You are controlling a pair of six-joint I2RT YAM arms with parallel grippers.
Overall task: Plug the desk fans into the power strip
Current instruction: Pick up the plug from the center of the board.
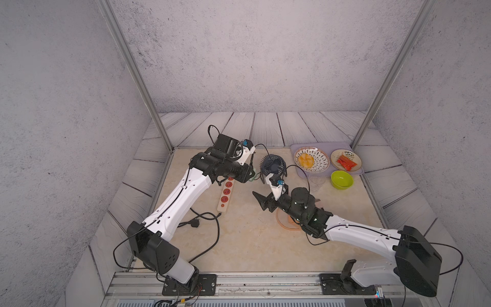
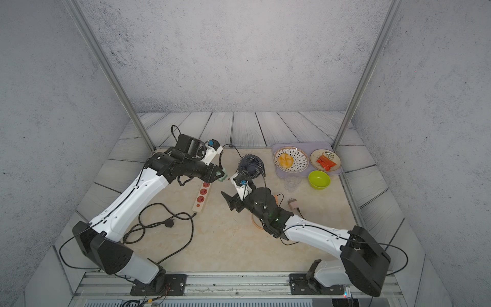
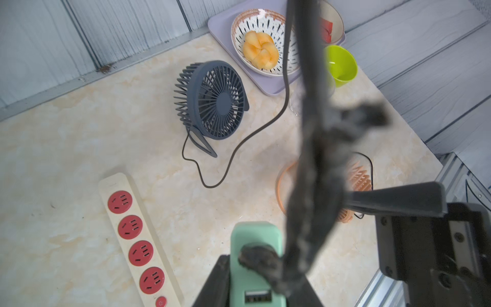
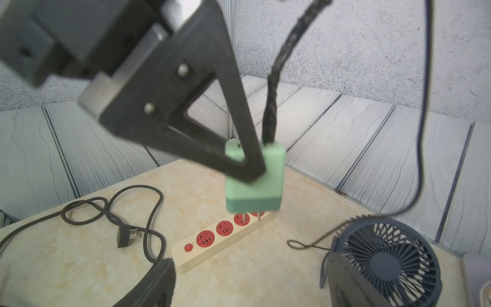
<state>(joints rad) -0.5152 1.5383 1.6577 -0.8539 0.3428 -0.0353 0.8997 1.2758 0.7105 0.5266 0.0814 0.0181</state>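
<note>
The dark blue desk fan [image 1: 273, 165] [image 2: 251, 164] stands upright on the marble top. The cream power strip [image 1: 225, 195] [image 2: 203, 194] with red sockets lies to its left. My left gripper [image 1: 252, 176] [image 3: 256, 265] is shut on a mint-green plug adapter [image 3: 255, 239] [image 4: 252, 186]. A black cable rises from the adapter's top. Its prongs hang high above the table, to the right of the power strip's far end, not touching it. My right gripper [image 1: 261, 202] [image 4: 249, 289] stands open and empty beside the fan [image 4: 385, 265].
A lilac tray [image 1: 300, 174] at the back right carries a patterned bowl and a plate. A green bowl [image 1: 342, 180] and a clear cup [image 2: 292, 183] stand before it. The strip's black cord and plug [image 2: 170, 224] lie at the front left. An orange fan [image 3: 358, 180] lies under my right arm.
</note>
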